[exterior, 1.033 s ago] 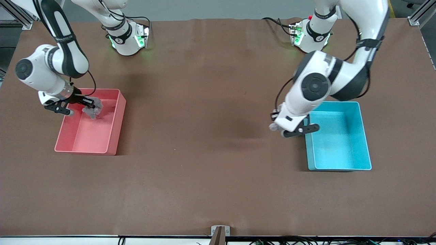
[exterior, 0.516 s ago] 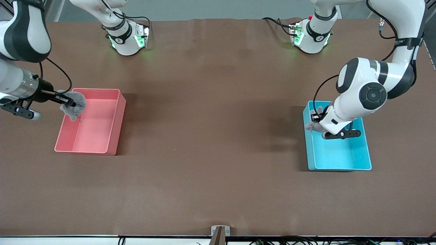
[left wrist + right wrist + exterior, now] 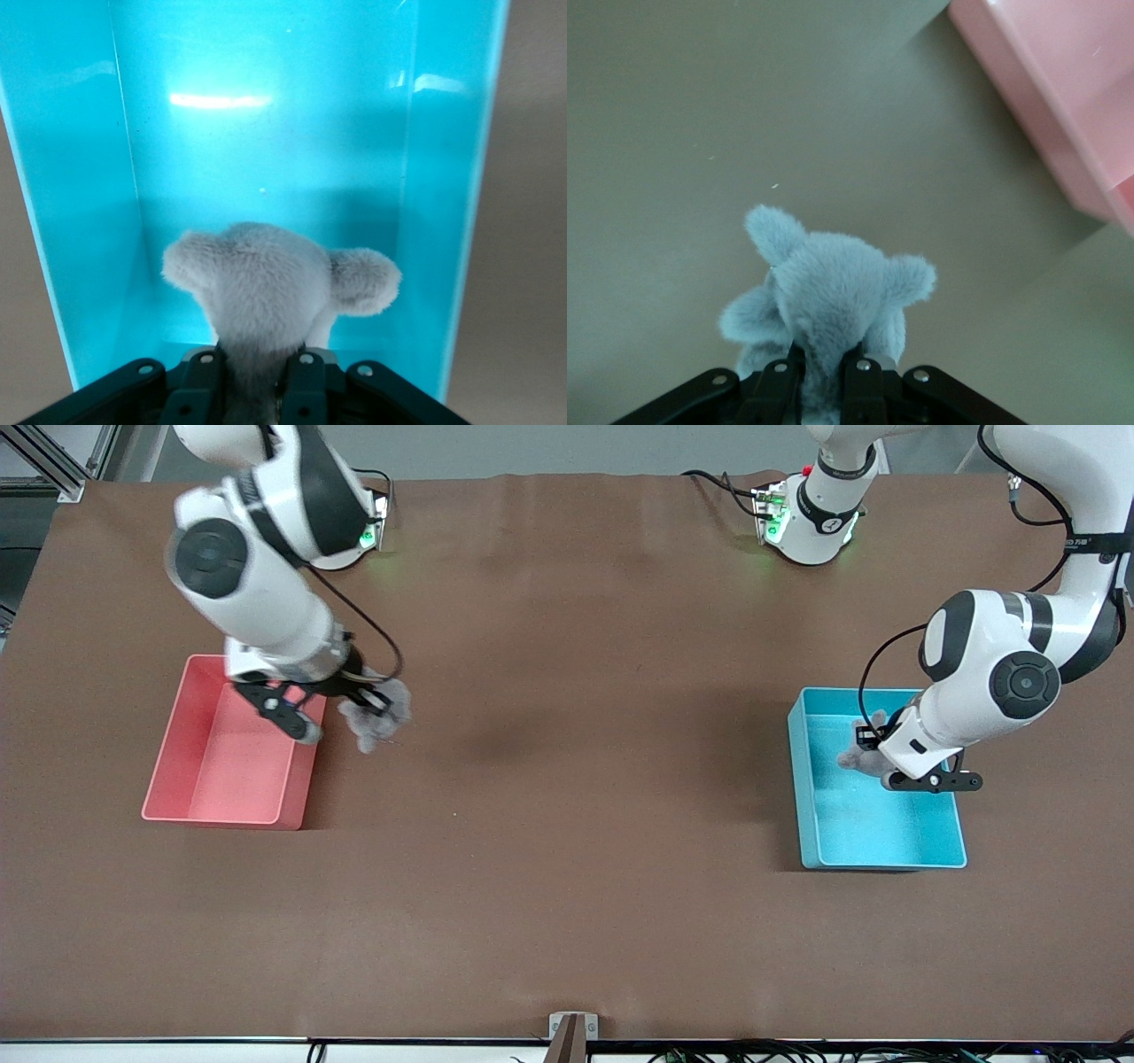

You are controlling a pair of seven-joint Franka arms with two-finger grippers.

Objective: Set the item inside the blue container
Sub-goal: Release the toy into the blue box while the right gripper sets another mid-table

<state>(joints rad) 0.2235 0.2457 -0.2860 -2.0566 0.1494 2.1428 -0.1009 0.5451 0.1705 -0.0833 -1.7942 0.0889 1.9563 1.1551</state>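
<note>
the left pincer (image 3: 873,760) pinches a soft, light grey toy (image 3: 279,288) over the blue container (image 3: 959,828). the right pincer (image 3: 354,713) squeezes another grey toy (image 3: 379,713) beside the pink bin (image 3: 168,753).

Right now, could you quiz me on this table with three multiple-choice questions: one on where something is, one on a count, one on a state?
1. What is the left gripper over?
A. the pink bin
B. the blue container
C. bare table

2. How many bins stand on the table?
A. one
B. two
C. three

3. In what state is the right gripper?
A. open and holding nothing
B. shut on a grey plush toy
C. resting inside the pink bin

Answers:
1. B: the left wrist view shows the blue container under that gripper and its grey plush toy.
2. B: only the blue container and the pink bin are there.
3. B: the right wrist view shows its fingers clamped on the other grey plush toy, above the brown table beside the pink bin.
</note>
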